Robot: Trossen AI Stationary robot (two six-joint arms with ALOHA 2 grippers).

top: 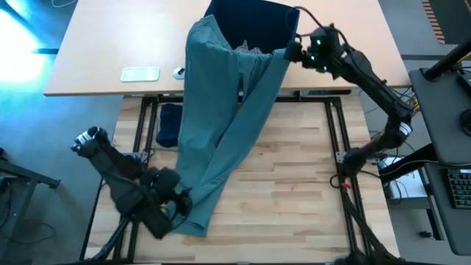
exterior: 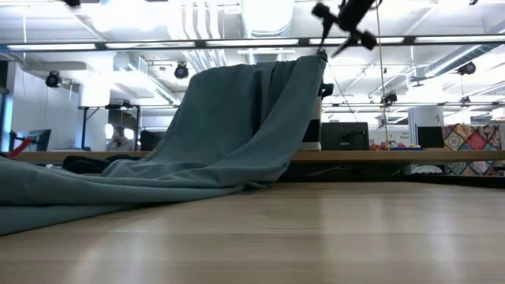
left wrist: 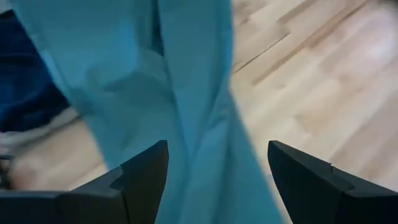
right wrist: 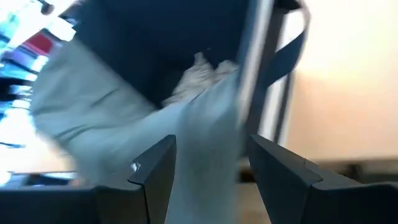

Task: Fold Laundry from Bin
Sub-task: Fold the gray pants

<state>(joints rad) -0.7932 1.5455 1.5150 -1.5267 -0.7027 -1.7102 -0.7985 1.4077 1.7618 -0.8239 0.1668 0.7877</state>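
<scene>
The large teal-green garment point(top: 221, 125) stretches from the navy bin point(top: 257, 18) at the far edge down to the table's near left. Its lower end lies on the wood point(exterior: 95, 189). My right gripper point(top: 291, 53) is raised beside the bin and part open at the garment's upper part. My left gripper point(top: 182, 200) is open low over the garment's near end, with the cloth point(left wrist: 186, 81) running below its fingers. A beige garment point(right wrist: 199, 74) lies inside the bin. A navy garment point(top: 169, 124) lies on the table's left. My right gripper is part open at a bunched upper edge of the teal-green garment point(right wrist: 208, 143), high beside the bin's right rim. The cloth hangs from the bin's rim and slopes down to the table, with its lower end resting there.
A small white flat device point(top: 140, 73) lies on the far desk, left of the bin. Bare wooden table point(top: 294, 184) lies right of the garment. A second desk with a keyboard point(top: 460, 188) stands at the right.
</scene>
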